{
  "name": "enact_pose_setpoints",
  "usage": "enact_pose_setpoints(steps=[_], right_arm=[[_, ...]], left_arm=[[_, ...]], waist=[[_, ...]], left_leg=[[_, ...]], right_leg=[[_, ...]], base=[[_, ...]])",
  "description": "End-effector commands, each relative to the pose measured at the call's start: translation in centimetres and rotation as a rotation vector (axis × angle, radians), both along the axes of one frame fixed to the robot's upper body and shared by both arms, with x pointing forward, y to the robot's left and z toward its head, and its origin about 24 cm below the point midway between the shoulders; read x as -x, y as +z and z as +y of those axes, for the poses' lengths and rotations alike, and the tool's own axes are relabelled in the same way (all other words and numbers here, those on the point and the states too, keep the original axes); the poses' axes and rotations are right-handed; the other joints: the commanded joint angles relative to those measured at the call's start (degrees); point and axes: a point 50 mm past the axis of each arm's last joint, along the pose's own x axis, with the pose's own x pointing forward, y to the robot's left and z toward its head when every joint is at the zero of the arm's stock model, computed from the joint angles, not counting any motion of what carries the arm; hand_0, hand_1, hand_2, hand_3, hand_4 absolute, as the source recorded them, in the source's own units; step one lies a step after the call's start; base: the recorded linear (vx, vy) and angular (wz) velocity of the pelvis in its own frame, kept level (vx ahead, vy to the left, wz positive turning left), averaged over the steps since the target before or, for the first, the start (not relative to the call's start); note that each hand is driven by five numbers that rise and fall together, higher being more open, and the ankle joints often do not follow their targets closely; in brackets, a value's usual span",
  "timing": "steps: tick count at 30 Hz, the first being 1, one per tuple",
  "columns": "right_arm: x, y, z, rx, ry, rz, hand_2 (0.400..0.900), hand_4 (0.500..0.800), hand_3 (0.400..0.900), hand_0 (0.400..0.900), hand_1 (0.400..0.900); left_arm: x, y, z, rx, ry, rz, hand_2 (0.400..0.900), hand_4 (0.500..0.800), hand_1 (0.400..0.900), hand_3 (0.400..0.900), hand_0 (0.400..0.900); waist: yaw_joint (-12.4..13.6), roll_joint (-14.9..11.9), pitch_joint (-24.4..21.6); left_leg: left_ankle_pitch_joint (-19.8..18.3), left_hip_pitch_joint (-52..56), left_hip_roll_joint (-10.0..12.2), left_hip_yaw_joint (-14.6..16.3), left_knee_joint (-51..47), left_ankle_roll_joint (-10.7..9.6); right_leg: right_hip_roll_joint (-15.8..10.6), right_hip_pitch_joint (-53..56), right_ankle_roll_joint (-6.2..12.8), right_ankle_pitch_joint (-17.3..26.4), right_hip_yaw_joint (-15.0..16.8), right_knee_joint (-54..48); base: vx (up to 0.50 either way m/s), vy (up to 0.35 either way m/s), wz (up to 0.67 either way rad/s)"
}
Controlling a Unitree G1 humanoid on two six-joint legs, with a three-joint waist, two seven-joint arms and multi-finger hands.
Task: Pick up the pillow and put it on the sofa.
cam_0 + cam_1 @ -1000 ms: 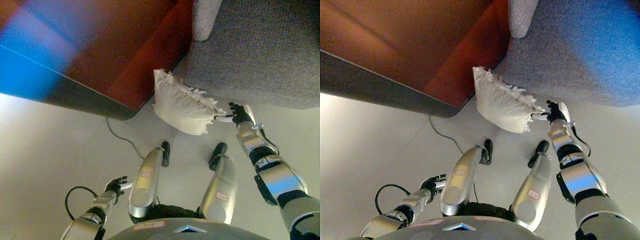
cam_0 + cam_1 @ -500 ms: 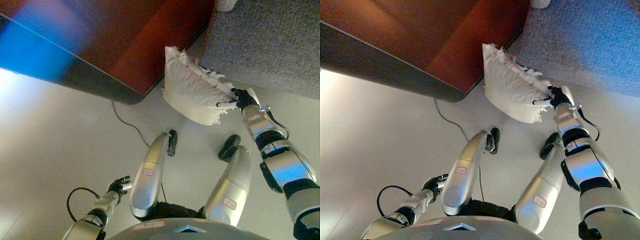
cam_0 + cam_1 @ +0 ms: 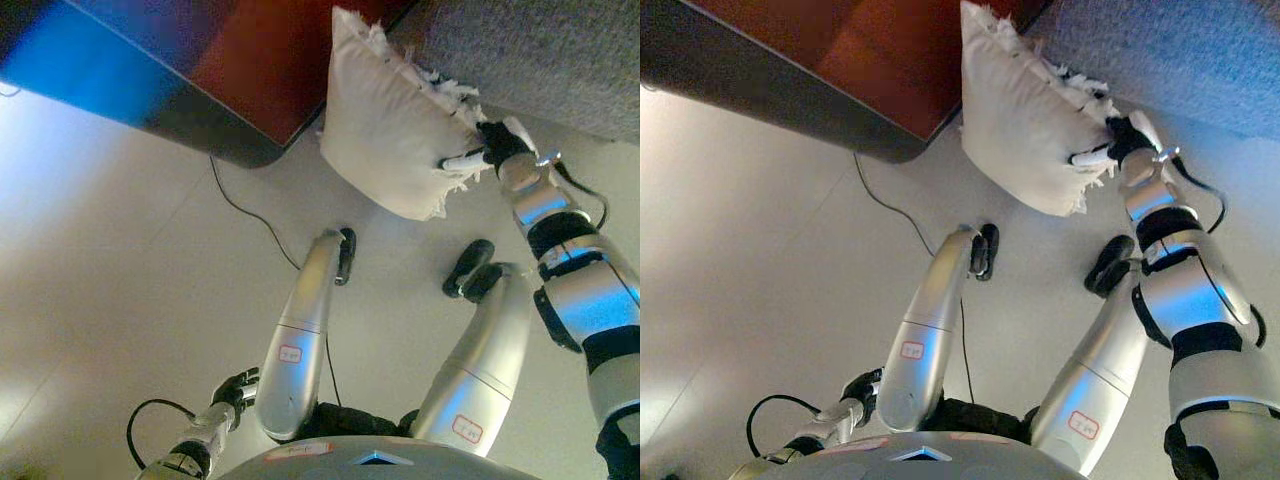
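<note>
One fringed cream pillow [image 3: 385,135], edge between right robot hand's open fingers; grey nubby sofa [image 3: 560,55] behind.

Materials you have in view:
- Pillow [image 3: 385,135], upper centre: cream cloth, matt, soft and creased, with a frayed fringe along its edge.
- Sofa [image 3: 560,55], upper right: grey woven upholstery, matt, coarse-textured.
- Cabinet [image 3: 255,55], upper left: red-brown wood-look panel, smooth with a slight sheen, on a dark base.
- Floor [image 3: 110,260]: pale, smooth, faintly glossy hard surface.
- Right hand [image 3: 497,148], upper right: dark, matt, with glossy white plastic tips.
</note>
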Motion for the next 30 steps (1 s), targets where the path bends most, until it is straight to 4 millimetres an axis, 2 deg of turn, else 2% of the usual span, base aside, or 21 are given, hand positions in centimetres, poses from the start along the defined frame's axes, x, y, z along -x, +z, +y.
enact_pose_setpoints(steps=[1,4,5,16,25,30], right_arm=[[-1.1,5.2,1.7,0.114,0.131,-0.084,0.900,0.800,0.900,0.900,0.900],[-1.2,6.1,2.1,0.123,0.180,-0.077,0.900,0.800,0.900,0.900,0.900],[-1.2,6.4,2.3,0.112,0.201,-0.073,0.400,0.500,0.400,0.400,0.400],[-0.7,8.0,1.1,0.063,0.185,-0.225,0.400,0.500,0.400,0.400,0.400],[-0.3,6.2,0.9,-0.024,0.211,-0.243,0.400,0.500,0.400,0.400,0.400],[-0.2,4.5,1.7,-0.030,0.257,-0.236,0.400,0.500,0.400,0.400,0.400]], left_arm=[[4.9,-0.3,3.0,-0.056,0.062,0.119,0.900,0.800,0.900,0.900,0.900],[5.8,-0.3,3.4,-0.058,0.084,0.131,0.900,0.800,0.900,0.900,0.900],[6.1,-0.3,3.7,-0.060,0.091,0.135,0.900,0.800,0.900,0.900,0.900],[7.8,-0.1,4.4,-0.056,0.094,0.141,0.900,0.800,0.900,0.900,0.900],[8.4,-0.1,4.7,-0.075,0.095,0.143,0.900,0.800,0.900,0.900,0.900],[6.4,0.1,4.9,-0.092,0.082,0.108,0.900,0.800,0.900,0.900,0.900]], waist=[[1.3,3.6,1.6],[1.4,3.9,1.6],[1.4,4.0,1.6],[0.4,4.9,1.6],[-0.5,3.3,0.3],[-0.7,0.8,-2.3]], left_leg=[[-2.1,1.1,1.1,-1.9,1.3,-0.7],[-2.1,-0.9,1.5,-2.0,3.0,-1.0],[-2.0,-1.5,1.7,-2.1,3.6,-1.2],[-1.9,-2.8,3.6,-2.1,7.2,-2.4],[-1.1,2.8,6.0,-1.9,4.5,-3.0],[1.0,12.6,6.3,-0.6,-7.4,-3.4]], right_leg=[[-0.6,4.7,-0.28,-10.7,5.9,7.1],[-0.3,2.9,-0.59,-11.6,6.4,9.3],[-0.3,2.3,-0.67,-12.0,6.6,10.2],[0.1,0.7,-0.55,-12.8,8.0,14.5],[-0.2,5.6,0.32,-10.7,6.7,11.0],[-0.9,14.0,2.22,-6.2,3.0,-1.3]], base=[[-0.03,-0.030,0.10],[-0.03,-0.036,0.09],[-0.02,-0.043,0.08],[0.00,-0.006,0.01],[0.01,-0.049,-0.02],[0.00,-0.028,-0.19]])
